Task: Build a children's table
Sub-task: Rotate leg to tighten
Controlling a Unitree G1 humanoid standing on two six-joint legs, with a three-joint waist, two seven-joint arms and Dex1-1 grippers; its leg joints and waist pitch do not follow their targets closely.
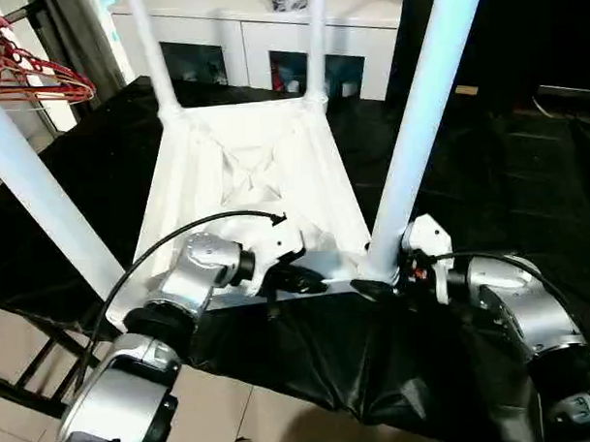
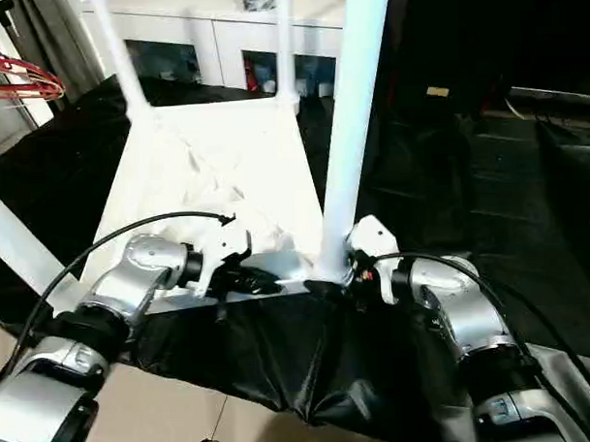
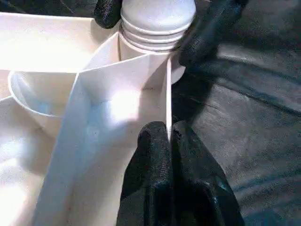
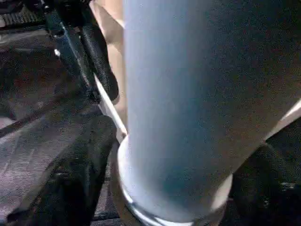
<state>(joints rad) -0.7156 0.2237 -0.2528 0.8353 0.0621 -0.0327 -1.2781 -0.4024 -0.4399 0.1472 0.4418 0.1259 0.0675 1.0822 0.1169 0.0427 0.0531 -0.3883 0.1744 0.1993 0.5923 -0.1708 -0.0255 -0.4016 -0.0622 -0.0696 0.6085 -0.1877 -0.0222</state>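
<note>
The children's table lies upside down on a black cloth, its white X-ribbed tabletop (image 1: 245, 174) facing up. Four white tube legs stand in the corner sockets: near right leg (image 1: 418, 129), near left leg (image 1: 42, 201), far left leg (image 1: 154, 61), far right leg (image 1: 316, 46). My left gripper (image 1: 295, 279) is shut on the thin near rim (image 3: 168, 94) of the tabletop, close to the near right socket. My right gripper (image 1: 380, 284) clasps the base of the near right leg (image 4: 178, 117), with one black finger (image 4: 70, 179) on each side of it.
A white glass-door cabinet (image 1: 269, 38) stands behind the work. Red hangers (image 1: 28, 75) hang at the far left. The black cloth (image 1: 280, 357) drapes over the near edge, above a tiled floor (image 1: 244, 417). A dark frame (image 1: 29, 366) shows low on the left.
</note>
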